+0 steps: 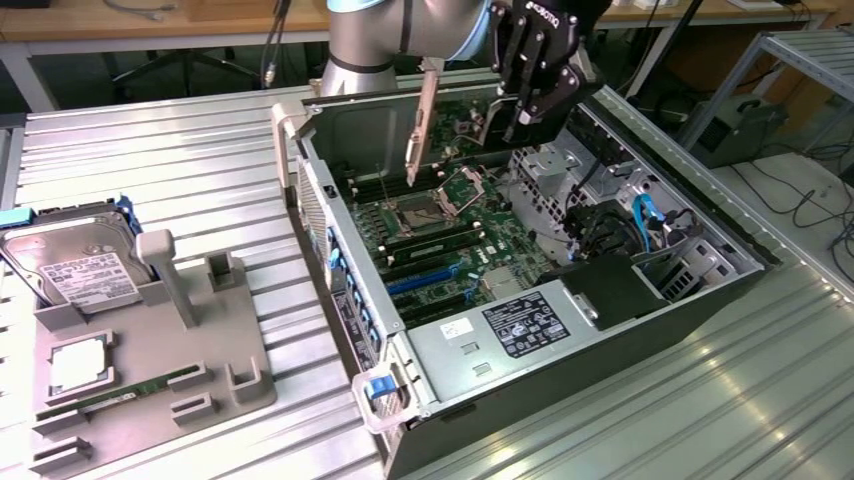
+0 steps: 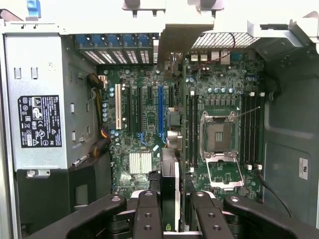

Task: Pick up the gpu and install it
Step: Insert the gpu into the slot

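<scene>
Your gripper (image 1: 534, 125) clamps the dark gpu (image 1: 424, 120) edge-on, its pale bracket pointing down. It hangs above the motherboard (image 1: 454, 230), apart from the case (image 1: 601, 395) walls.

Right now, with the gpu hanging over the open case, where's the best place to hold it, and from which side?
Its upper long edge, from above, pinching the two flat faces, as the gripper does now. The gpu hangs on edge, thin and flat, its pale bracket at one end, so this likely leaves the lower edge and bracket free.
</scene>
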Available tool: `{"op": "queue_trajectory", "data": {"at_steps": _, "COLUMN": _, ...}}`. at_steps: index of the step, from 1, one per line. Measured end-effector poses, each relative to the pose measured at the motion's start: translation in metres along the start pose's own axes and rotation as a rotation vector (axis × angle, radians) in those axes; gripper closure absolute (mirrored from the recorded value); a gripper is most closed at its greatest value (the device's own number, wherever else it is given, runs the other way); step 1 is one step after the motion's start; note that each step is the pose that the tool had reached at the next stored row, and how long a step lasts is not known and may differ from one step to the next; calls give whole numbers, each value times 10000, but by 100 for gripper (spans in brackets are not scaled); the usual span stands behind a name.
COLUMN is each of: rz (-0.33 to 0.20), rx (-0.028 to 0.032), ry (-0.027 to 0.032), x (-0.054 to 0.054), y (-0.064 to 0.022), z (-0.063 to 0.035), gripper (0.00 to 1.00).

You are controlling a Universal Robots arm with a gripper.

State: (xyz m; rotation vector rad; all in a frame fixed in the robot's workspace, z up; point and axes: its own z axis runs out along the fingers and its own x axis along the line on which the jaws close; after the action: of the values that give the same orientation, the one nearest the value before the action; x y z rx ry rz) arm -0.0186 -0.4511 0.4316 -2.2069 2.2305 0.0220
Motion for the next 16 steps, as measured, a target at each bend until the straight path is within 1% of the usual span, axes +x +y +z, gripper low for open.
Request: {"op": "queue_trajectory", "data": {"at_steps": 16, "rz": -9, "rx": 6, "ry": 0, "x": 2, "y": -1, "z": 136, "gripper": 73}}
